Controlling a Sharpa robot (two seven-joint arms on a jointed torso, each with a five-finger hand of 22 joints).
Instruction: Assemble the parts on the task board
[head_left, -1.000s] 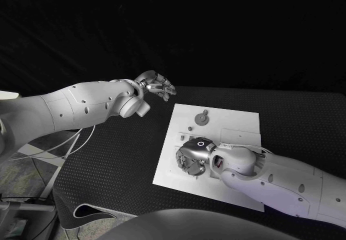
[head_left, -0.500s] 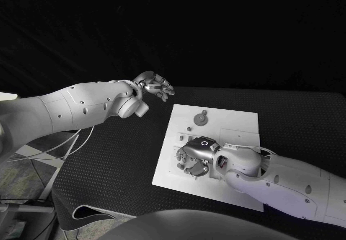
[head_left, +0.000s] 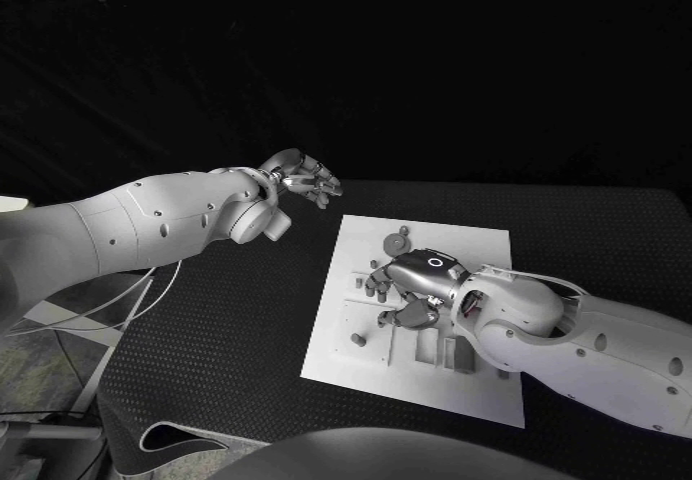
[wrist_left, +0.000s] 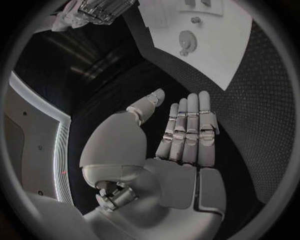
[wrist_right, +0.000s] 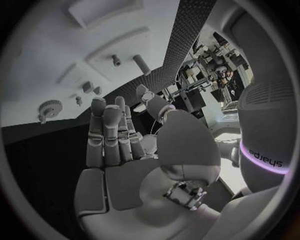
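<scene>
The white task board (head_left: 464, 252) lies in the middle of the black table. A round grey gear (head_left: 395, 242) sits near its far edge, and it also appears in the left wrist view as the gear (wrist_left: 186, 39) and in the right wrist view as the gear (wrist_right: 48, 107). A small peg (head_left: 356, 340) and flat rectangular parts (head_left: 456, 352) lie on the board's near half. My right hand (head_left: 410, 291) hovers over the board's left middle; its fingers (wrist_right: 109, 132) are stretched out and hold nothing. My left hand (head_left: 300, 173) is raised beyond the board's far left corner, fingers (wrist_left: 190, 127) straight and empty.
Two short pegs (wrist_right: 141, 64) stand in the board (wrist_right: 37, 60) beyond my right hand. Black matting (head_left: 216, 330) runs wide on the board's left side. The table's left edge (head_left: 123, 330) drops to the floor and cables.
My right hand has moved toward the board's far side and turned, uncovering the rectangular parts on the near half. The left hand has barely shifted.
</scene>
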